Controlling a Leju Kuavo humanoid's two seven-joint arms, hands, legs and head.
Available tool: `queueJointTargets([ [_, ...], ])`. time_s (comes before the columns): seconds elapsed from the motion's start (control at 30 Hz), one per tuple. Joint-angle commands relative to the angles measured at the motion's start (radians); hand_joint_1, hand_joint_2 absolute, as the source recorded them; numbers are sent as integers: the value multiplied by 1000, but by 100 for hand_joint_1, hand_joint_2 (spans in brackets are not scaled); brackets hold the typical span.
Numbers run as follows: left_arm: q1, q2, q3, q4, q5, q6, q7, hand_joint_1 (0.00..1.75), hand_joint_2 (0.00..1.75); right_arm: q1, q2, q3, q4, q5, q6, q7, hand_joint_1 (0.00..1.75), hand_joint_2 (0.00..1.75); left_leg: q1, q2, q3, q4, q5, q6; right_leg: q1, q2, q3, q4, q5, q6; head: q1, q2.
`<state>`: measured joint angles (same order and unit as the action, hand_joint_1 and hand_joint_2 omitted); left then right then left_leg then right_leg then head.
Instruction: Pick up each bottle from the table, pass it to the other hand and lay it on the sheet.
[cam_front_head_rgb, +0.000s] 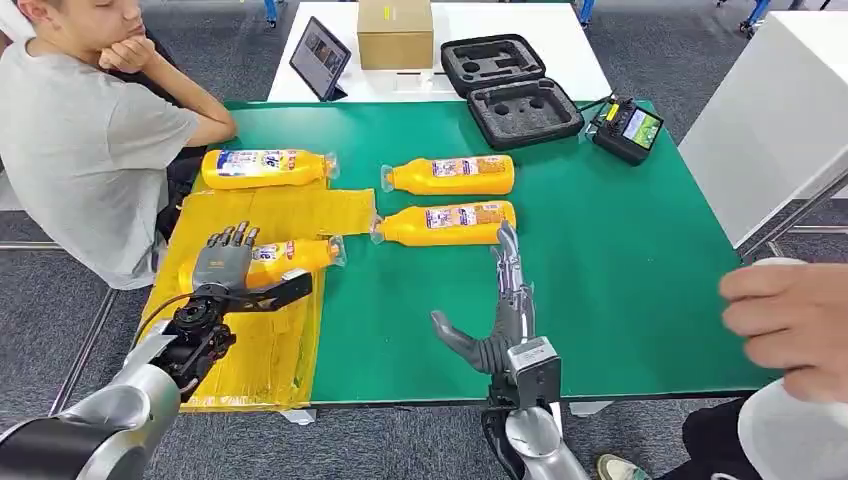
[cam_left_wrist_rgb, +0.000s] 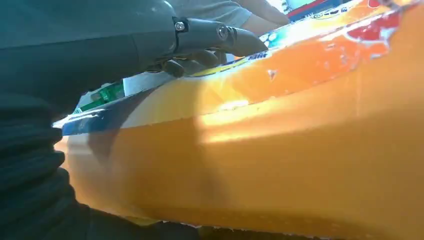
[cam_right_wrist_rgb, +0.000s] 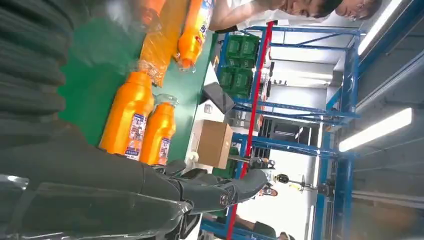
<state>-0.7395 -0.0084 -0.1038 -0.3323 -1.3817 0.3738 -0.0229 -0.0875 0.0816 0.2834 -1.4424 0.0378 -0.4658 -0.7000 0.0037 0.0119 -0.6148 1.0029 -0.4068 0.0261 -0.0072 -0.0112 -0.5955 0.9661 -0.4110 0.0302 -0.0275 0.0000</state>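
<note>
Several orange bottles lie on their sides. My left hand (cam_front_head_rgb: 225, 262) is open over one bottle (cam_front_head_rgb: 295, 256) lying on the yellow sheet (cam_front_head_rgb: 265, 350); in the left wrist view this bottle (cam_left_wrist_rgb: 280, 150) is close against the palm with fingers (cam_left_wrist_rgb: 215, 35) over it. Another bottle (cam_front_head_rgb: 262, 167) lies at the sheet's far edge. Two more rest on the green table (cam_front_head_rgb: 620, 260): a far one (cam_front_head_rgb: 450, 175) and a near one (cam_front_head_rgb: 447, 222). My right hand (cam_front_head_rgb: 500, 310) is open with its fingers stretched out, their tips at the near bottle's base end. The right wrist view has both table bottles (cam_right_wrist_rgb: 125, 120) (cam_right_wrist_rgb: 159, 132) beyond that hand (cam_right_wrist_rgb: 200, 190).
A person sits at the table's left side, close to the sheet. Another person's hand (cam_front_head_rgb: 790, 325) reaches in at the right edge. At the table's far edge or behind it stand a black foam case (cam_front_head_rgb: 510, 90), a cardboard box (cam_front_head_rgb: 395, 32), a tablet (cam_front_head_rgb: 320, 57) and a small device (cam_front_head_rgb: 627, 128).
</note>
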Motion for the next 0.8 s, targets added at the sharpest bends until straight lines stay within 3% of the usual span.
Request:
queueJointTargets([
  [0.03, 5, 9, -20, 45, 18, -10, -52, 0, 175, -19, 16, -22, 56, -1, 1, 2, 0, 175, 0, 1, 5, -1, -2, -1, 0, 3, 4, -1, -1, -1, 0, 0],
  [0.23, 5, 4, -25, 41, 16, -10, -61, 0, 175, -18, 15, -22, 56, -1, 1, 2, 0, 175, 0, 1, 5, -1, -2, -1, 0, 3, 4, -1, -1, -1, 0, 0],
  [0.37, 14, -9, -24, 13, 48, -50, -164, 0, 175, -10, 11, -26, 53, -2, 0, 2, 0, 175, 0, 0, 5, -1, -2, -1, 0, 2, 4, -1, -2, -1, 0, 0],
  [0.53, 57, 23, -90, -81, 27, -84, -215, 0, 175, -6, 13, -36, 49, -6, 9, 2, 0, 175, 0, 0, 6, -2, -2, -1, 0, 1, 5, -2, -1, -1, 0, 0],
  [0.8, 93, 36, -123, -143, 12, -63, -189, 0, 175, -6, 22, -31, 54, -4, 23, 2, 0, 175, 0, 1, 5, -1, -2, -1, 0, 2, 4, -1, -1, -1, 0, 0],
])
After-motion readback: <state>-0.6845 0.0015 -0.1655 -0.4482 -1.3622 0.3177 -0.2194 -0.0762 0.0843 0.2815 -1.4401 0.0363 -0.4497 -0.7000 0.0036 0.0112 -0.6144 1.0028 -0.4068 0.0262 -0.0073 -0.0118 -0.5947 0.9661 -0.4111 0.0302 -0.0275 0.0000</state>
